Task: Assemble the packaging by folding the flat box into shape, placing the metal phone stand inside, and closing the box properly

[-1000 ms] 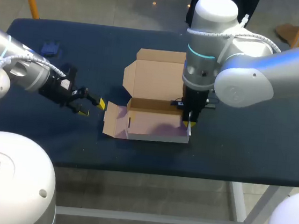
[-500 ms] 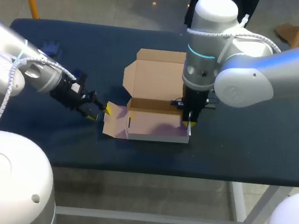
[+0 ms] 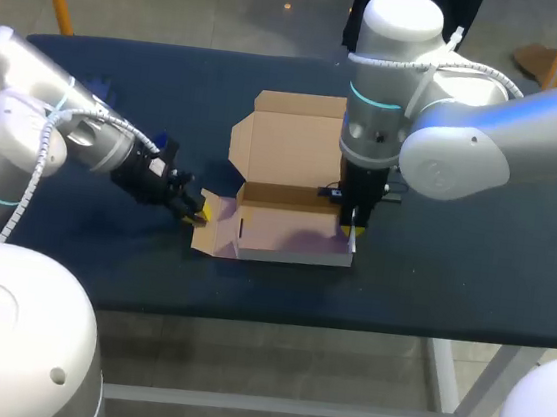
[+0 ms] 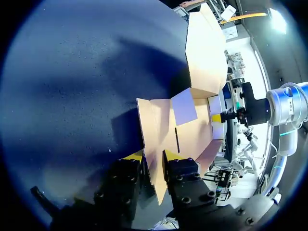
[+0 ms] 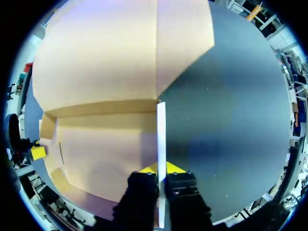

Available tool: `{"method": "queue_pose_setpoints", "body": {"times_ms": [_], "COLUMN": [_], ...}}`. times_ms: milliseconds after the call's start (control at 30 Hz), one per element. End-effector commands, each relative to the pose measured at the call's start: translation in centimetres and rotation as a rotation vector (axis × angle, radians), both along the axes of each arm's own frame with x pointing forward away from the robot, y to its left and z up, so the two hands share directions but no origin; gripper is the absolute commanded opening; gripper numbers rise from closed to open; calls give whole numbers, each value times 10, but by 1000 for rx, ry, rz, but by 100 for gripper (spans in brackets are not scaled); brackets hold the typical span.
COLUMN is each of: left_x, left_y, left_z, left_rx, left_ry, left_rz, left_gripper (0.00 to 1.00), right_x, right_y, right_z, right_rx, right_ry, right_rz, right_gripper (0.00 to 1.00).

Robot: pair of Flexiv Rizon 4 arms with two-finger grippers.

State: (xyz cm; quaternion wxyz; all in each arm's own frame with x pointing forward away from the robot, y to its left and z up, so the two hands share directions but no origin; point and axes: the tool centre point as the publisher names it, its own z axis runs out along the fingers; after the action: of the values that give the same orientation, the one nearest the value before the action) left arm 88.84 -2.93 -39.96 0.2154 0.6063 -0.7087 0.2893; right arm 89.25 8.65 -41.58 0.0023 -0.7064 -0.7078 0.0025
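The brown cardboard box (image 3: 286, 232) lies partly folded in the middle of the table, its lid (image 3: 292, 130) laid open toward the back. My left gripper (image 3: 197, 214) is at the box's left side flap (image 3: 211, 229). In the left wrist view that flap (image 4: 154, 139) runs between the yellow fingertips (image 4: 135, 155), which are not yet shut on it. My right gripper (image 3: 353, 235) points straight down at the box's right end. In the right wrist view it (image 5: 161, 169) is shut on the upright right side wall (image 5: 161, 134). No phone stand shows inside the box.
A small blue object (image 3: 98, 84) lies at the back left of the dark table (image 3: 454, 259), mostly hidden behind my left arm. My left arm lies low across the table's left side. The front table edge runs just below the box.
My left arm has moved right to the box's left flap, and its fingers have closed in on the flap. The right arm and the box have kept still.
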Motion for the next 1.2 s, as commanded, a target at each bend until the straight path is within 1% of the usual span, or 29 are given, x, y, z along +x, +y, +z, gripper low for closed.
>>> {"method": "queue_pose_setpoints", "body": {"times_ms": [33, 100, 133, 233, 533, 700, 833, 1200], "left_x": [-1, -1, -1, -1, 5, 8, 9, 10], "left_y": [-8, -9, -10, -14, -27, -35, -42, -56], "left_z": [5, 7, 8, 13, 24, 31, 34, 39], "left_rx": [46, 78, 81, 121, 268, 319, 357, 391], "left_ry": [-1, -9, -9, -5, -13, -25, -30, -24], "left_rz": [13, 33, 34, 54, 105, 108, 102, 79], "left_gripper": [0, 0, 0, 0, 0, 0, 0, 0], "right_x": [0, 0, 0, 0, 0, 0, 0, 0], "right_y": [0, 0, 0, 0, 0, 0, 0, 0], "right_z": [1, 1, 1, 1, 1, 1, 1, 1], "right_rx": [0, 0, 0, 0, 0, 0, 0, 0], "right_ry": [1, 1, 1, 1, 1, 1, 1, 1], "right_rz": [0, 0, 0, 0, 0, 0, 0, 0], "right_gripper": [0, 0, 0, 0, 0, 0, 0, 0]}}
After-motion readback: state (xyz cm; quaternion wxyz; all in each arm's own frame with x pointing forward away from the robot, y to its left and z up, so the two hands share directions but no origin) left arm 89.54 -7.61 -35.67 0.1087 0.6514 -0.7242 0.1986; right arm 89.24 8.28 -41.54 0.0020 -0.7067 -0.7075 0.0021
